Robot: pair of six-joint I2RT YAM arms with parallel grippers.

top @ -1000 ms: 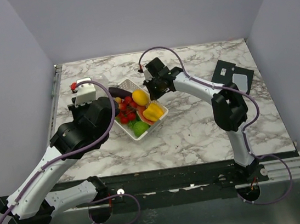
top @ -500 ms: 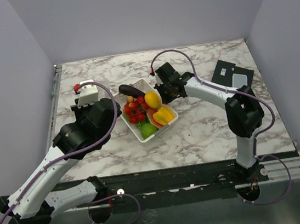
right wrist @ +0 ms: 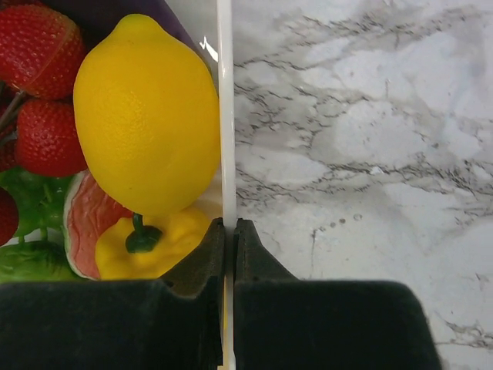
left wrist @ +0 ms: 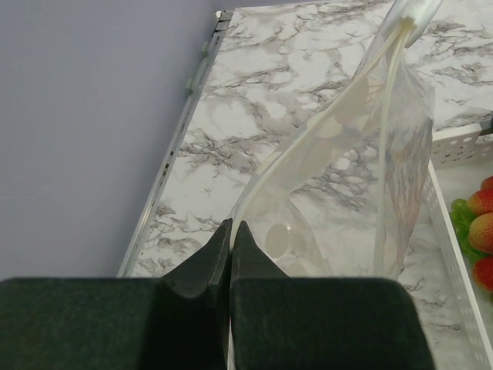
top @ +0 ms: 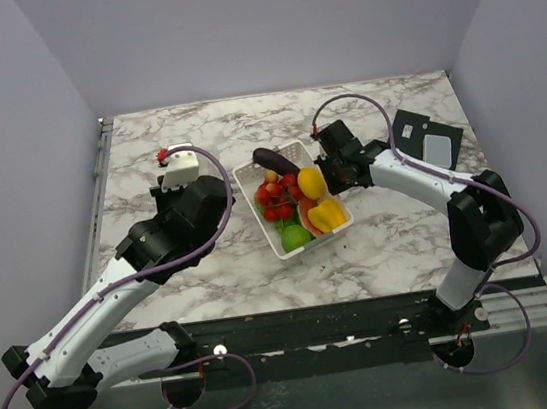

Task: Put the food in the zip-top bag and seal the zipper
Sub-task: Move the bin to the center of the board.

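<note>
Marbled table (top: 389,240) between lilac walls; the left gripper (left wrist: 231,225) is pinched tight on the clear zip-top bag (left wrist: 389,154), just left of the white basket (top: 287,253); the bag's top is cut off, its zipper cannot be picked out, and from above the left arm mostly hides it; the food (top: 298,201), lemon (right wrist: 146,116) and eggplant (top: 274,160) included, lies in the basket; the right gripper (right wrist: 229,225) is clamped on the basket's right wall; a black plate (top: 426,136) lies far right.
</note>
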